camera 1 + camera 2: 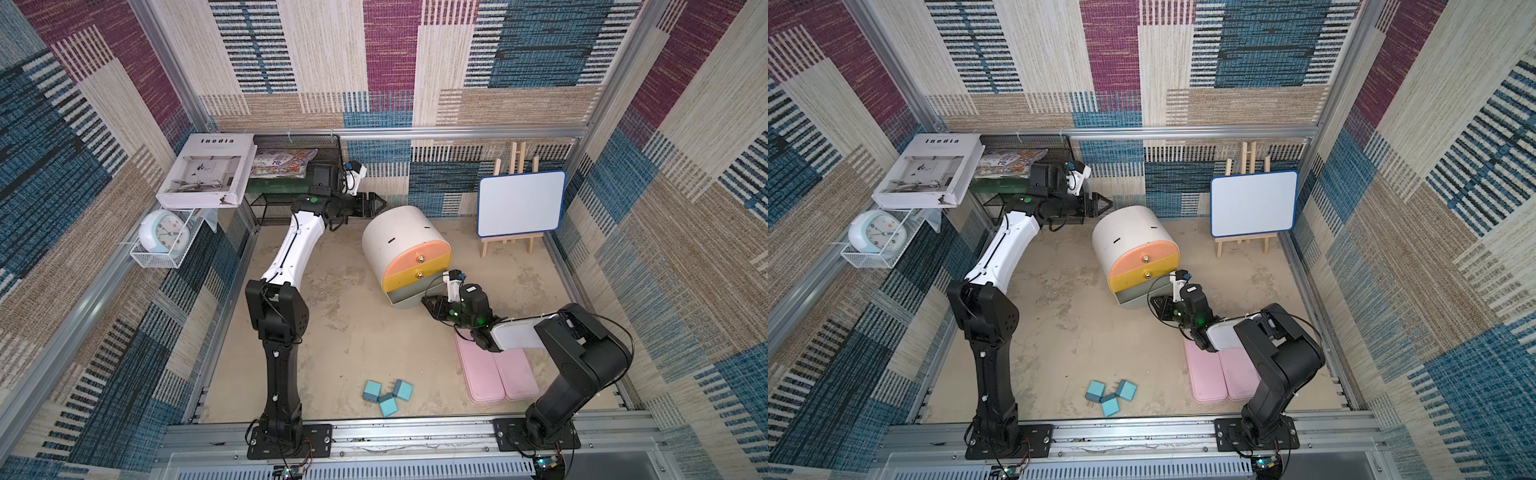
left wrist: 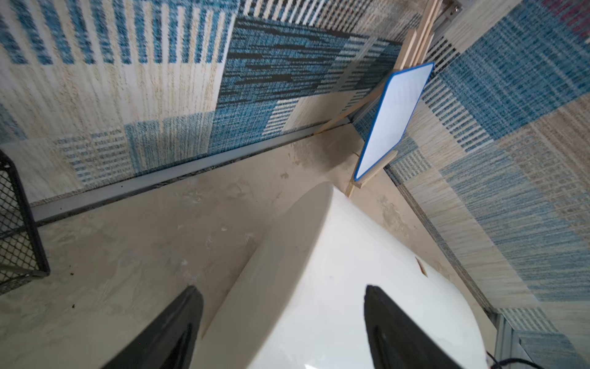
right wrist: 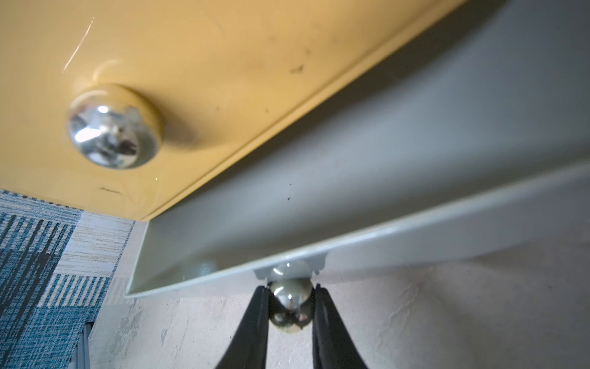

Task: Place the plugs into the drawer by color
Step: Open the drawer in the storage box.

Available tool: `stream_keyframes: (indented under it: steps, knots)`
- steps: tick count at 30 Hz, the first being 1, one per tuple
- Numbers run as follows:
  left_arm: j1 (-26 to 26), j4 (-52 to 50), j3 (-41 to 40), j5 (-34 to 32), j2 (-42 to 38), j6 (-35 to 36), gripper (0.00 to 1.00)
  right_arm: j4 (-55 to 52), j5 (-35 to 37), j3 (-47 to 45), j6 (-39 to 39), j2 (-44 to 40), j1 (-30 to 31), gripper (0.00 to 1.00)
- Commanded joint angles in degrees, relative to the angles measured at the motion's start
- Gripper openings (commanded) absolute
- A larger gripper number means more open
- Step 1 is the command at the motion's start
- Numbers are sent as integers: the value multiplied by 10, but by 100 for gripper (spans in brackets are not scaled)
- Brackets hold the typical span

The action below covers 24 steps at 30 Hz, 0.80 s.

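Reference thing: the drawer unit (image 1: 399, 237), which stands on the table (image 1: 332, 332) with its fronts turned toward the arm bases.

1. Three blue plugs (image 1: 388, 401) lie clustered on the table well in front of the drawer unit, apart from both claws. No other plugs are in view.
2. The right claw (image 3: 291, 292) is at the drawer unit's lowest front. Its jaws are narrow and clamped on the knob (image 3: 290, 306) of the grey drawer (image 3: 415, 228), which stands partly open. No plug shows in its visible part.
3. The left claw (image 1: 380, 203) hovers at the drawer unit's rear rim, jaws apart, holding nothing.

Assessment: the right claw is nearer the plugs, which lie back toward its base. It must release the knob first.
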Motion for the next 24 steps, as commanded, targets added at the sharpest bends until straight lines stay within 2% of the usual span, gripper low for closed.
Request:
stream_keyframes:
  steps: [1, 5, 8, 12, 17, 24]
  knots:
    - [-22, 30, -80, -40, -74, 63, 82, 13, 17, -2, -13, 4, 1, 19]
    - [-38, 148, -289, -79, -215, 97, 85, 13, 2, 5, -19, 10, 1, 19]
    - [-44, 154, -360, -102, -283, 142, 89, 9, -8, 12, -26, 13, 1, 19]
    - [-82, 146, -415, -114, -338, 208, 99, 20, -19, 14, -20, 18, 1, 19]
    - [-153, 115, -453, -183, -336, 268, 96, 24, -25, 9, -12, 8, 2, 20]
    - [-186, 154, -490, -308, -327, 284, 94, 29, -33, 4, -6, -1, 2, 20]
